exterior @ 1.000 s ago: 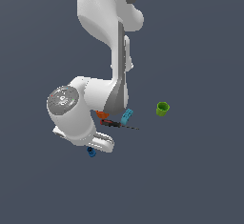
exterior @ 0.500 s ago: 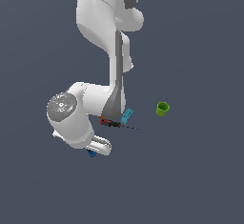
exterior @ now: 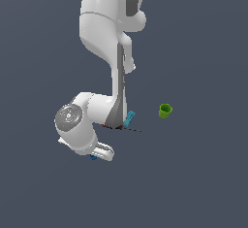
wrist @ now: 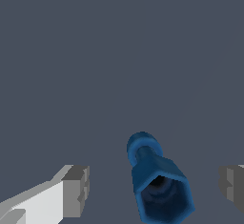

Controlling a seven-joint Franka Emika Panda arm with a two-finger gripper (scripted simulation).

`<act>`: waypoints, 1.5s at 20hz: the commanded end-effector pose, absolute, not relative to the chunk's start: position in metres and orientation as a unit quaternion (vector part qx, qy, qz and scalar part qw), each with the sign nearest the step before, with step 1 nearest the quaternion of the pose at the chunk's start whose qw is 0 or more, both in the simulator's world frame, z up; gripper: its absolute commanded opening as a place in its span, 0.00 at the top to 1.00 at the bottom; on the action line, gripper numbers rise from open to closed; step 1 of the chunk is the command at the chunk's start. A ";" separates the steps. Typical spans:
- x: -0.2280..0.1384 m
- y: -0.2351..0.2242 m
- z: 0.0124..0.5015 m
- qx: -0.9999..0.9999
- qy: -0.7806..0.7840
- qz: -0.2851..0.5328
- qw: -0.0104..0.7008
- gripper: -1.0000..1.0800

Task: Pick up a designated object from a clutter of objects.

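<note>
Patience looks like the thing wanted here, for from where I stand the arm is bent low over the desk (exterior: 203,183) and the step in hand seems to be settling around the blue peg (wrist: 159,185) before closing. In the wrist view that peg, dark blue with a round narrow end and a wider six-sided end that is hollow, stands upright between the two grey fingertips (wrist: 76,190). Clear desk shows on both sides of it, so the jaws stand wide and, as far as I can tell, hold and touch nothing. The gripper (wrist: 155,189) is roughly centred on the wider end, though the peg sits a touch nearer one fingertip than the other.

To do it well, I would judge the closing should land on the flats of the wider end or on the stem just behind it, squarely, since a piece this stubby could roll or squirt out if pinched on a corner. Whether the fingertips are low enough yet I cannot say.

In the exterior view only a speck of blue shows beneath the hand, apart from the rest: the cyan curved piece (exterior: 129,119) and the thin dark tool (exterior: 127,129) lie by the arm's lower link, and the green cup (exterior: 165,110) stands well off toward the exterior view's right.
</note>
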State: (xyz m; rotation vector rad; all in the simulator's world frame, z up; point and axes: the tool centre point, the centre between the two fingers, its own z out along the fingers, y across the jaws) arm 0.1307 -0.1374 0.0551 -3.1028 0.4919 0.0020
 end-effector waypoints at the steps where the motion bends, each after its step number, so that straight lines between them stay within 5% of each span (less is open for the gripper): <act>1: 0.131 -0.138 0.046 -0.988 0.157 0.000 0.000 0.04; 6: 0.132 -0.138 0.043 -0.988 0.157 0.000 0.000 0.04; 7: 0.132 -0.138 0.043 -0.988 0.157 0.000 0.000 1.00; 30: 0.114 -0.133 0.071 -0.988 0.157 0.000 0.000 1.00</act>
